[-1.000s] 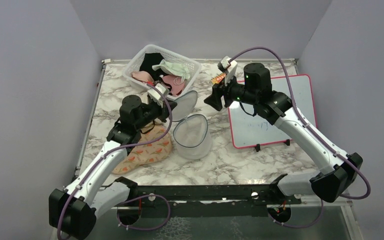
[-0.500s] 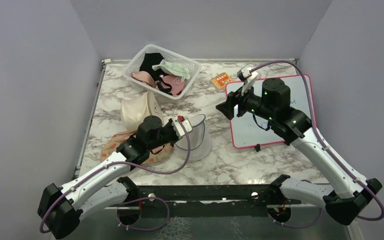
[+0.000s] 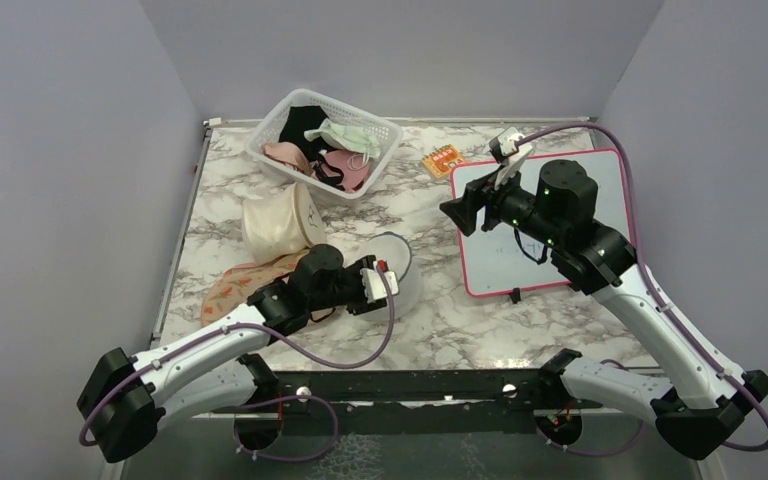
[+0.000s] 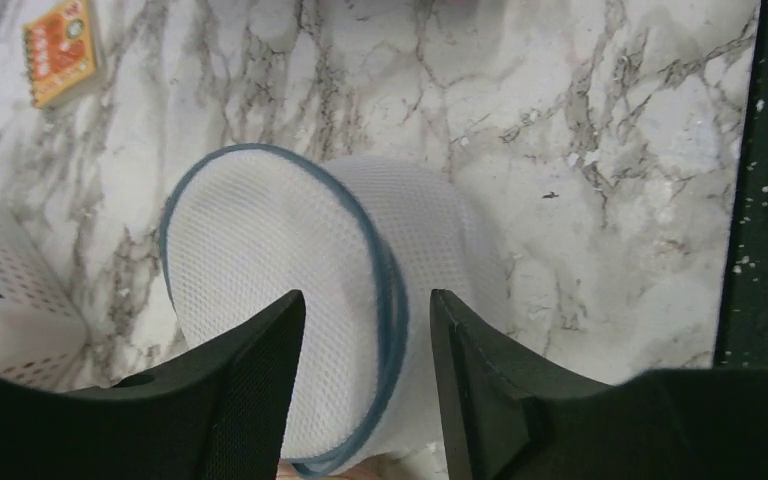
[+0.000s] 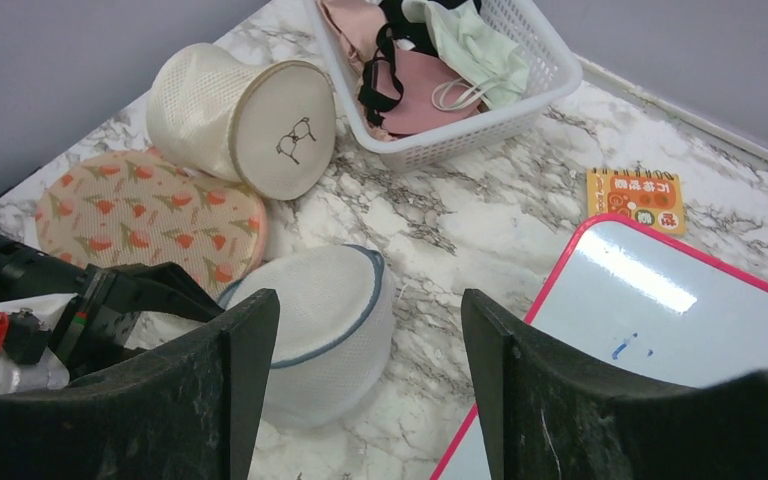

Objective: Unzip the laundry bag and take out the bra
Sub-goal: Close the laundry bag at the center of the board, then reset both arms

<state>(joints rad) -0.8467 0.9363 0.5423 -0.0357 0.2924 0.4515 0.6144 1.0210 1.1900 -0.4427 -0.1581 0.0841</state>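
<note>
Left wrist shows left end effector (image 4: 366, 310) spread astride laundry bag (image 4: 250, 270), hidden overhead, right end effector (image 5: 368, 305) spread

White mesh is seen across the laundry bag (image 5: 315, 330), edged by a thin grey-blue band. Just beside the laundry bag, a peach pouch (image 5: 150, 220) is patterned with small orange-red flowers on green stems. Behind the laundry bag, a cream mesh bag (image 5: 245, 115) is marked with a small black line drawing on its lid. Further behind, pink, black and pale mint fabrics are shown in a white basket (image 5: 550, 70). On the laundry bag's other side, an orange booklet (image 5: 633, 198) and a pink-framed whiteboard (image 5: 660, 320) are noted. Under everything, a white table (image 5: 460, 220) is veined in grey.
</note>
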